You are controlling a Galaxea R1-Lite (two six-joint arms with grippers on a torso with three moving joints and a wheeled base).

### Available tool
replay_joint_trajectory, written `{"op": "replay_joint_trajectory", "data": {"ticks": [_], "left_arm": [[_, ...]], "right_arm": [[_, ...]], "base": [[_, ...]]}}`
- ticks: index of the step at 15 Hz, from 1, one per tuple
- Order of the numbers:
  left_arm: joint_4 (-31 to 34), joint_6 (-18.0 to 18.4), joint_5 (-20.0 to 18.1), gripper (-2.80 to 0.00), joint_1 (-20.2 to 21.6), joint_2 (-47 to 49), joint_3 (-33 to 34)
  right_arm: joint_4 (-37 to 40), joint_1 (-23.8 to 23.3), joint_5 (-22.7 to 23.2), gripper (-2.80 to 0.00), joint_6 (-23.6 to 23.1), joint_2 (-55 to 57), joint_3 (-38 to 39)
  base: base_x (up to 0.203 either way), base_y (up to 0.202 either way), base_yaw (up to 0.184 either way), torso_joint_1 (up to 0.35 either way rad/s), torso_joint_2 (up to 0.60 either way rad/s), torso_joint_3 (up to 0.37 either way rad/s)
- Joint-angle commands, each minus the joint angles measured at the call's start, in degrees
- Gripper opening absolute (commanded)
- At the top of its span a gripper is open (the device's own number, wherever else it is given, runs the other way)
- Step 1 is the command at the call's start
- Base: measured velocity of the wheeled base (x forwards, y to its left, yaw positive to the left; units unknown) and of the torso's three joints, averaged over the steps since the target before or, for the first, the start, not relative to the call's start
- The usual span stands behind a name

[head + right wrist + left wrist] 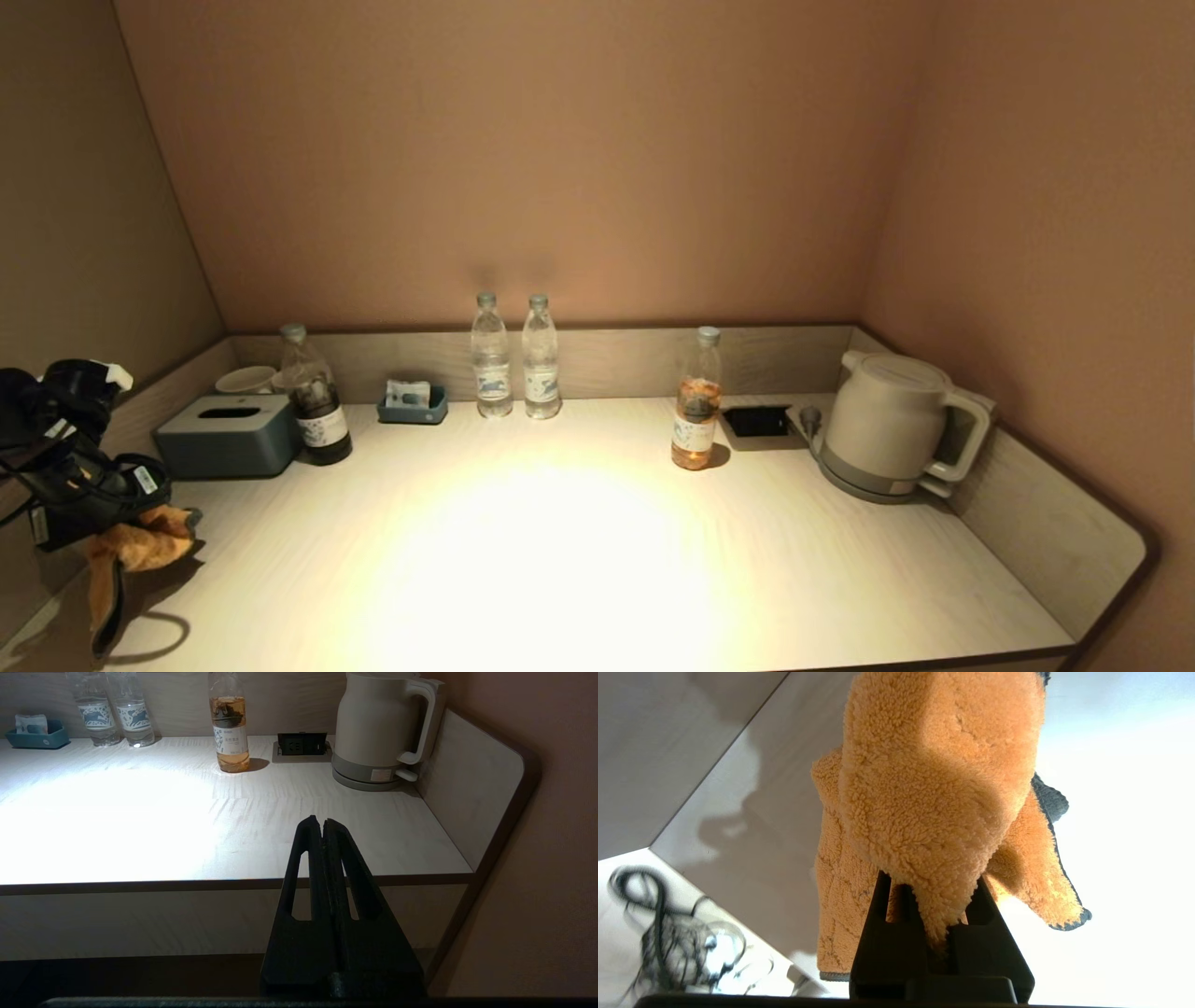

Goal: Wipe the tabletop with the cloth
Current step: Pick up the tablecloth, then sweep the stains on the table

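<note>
One cloth [934, 793] clamped in left gripper [936, 905], fingertips buried; right gripper [323, 823] closed, empty.

Along the back of the table [579, 560] a row is formed: at the left a tissue box [229, 434] with a cup [245, 379] behind it and a bottle [313, 397] just to its right, then a small tray [412, 407], two water bottles [515, 357] side by side, and a tea bottle [696, 401] set further forward. A socket panel [756, 422] is set into the table right of it, and a kettle [887, 425] is placed in the right rear corner. The cloth [131, 551] is held at the table's left front edge by the left tool [98, 509]. The right tool [322, 826] is kept before the table's front edge.
</note>
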Motion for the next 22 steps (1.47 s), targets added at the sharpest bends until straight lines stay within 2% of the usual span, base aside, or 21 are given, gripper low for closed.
{"op": "replay_joint_trajectory", "data": {"ticks": [1,3,6,7,8,10,11,14,17,22], "left_arm": [[-0.1,-0.2,-0.1,-2.80,-2.8,-10.2,1.3],[-0.1,-0.1,-0.2,-2.80,-8.0,-17.6,2.0],[-0.2,0.1,-0.1,-2.80,-22.1,-24.6,1.9],[-0.2,0.2,0.0,-2.80,-24.4,-26.1,1.7],[-0.3,0.1,-0.1,-2.80,-26.4,-26.2,1.5],[-2.3,0.2,0.0,-2.80,-35.6,-22.9,0.6],[-4.1,0.2,0.2,-2.80,-38.4,-19.3,0.0],[-8.1,0.3,0.4,-2.80,-42.5,-8.7,-3.7],[-9.2,0.8,0.6,-2.80,-43.4,1.2,-10.7],[-9.5,4.5,0.8,-2.80,-43.6,9.8,-18.8]], "right_arm": [[-0.1,0.0,0.0,-2.80,0.0,0.0,0.0],[-0.1,0.0,0.0,-2.80,0.0,0.0,0.0],[-0.1,0.0,0.0,-2.80,0.0,0.0,0.0],[-0.1,0.0,0.0,-2.80,0.0,0.0,0.0],[-0.1,0.0,0.0,-2.80,0.0,0.0,0.0],[-0.1,0.0,0.0,-2.80,0.0,0.0,0.0],[-0.1,0.0,0.0,-2.80,0.0,0.0,0.0],[-0.1,0.0,0.0,-2.80,0.0,0.0,0.0],[-0.1,0.0,0.0,-2.80,0.0,0.0,0.0],[-0.1,0.0,0.0,-2.80,0.0,0.0,0.0]], "base": [[0.000,0.000,0.000,0.000,0.00,0.000],[0.000,0.000,0.000,0.000,0.00,0.000],[0.000,0.000,0.000,0.000,0.00,0.000],[0.000,0.000,0.000,0.000,0.00,0.000],[0.000,0.000,0.000,0.000,0.00,0.000],[0.000,0.000,0.000,0.000,0.00,0.000],[0.000,0.000,0.000,0.000,0.00,0.000],[0.000,0.000,0.000,0.000,0.00,0.000],[0.000,0.000,0.000,0.000,0.00,0.000],[0.000,0.000,0.000,0.000,0.00,0.000]]}}
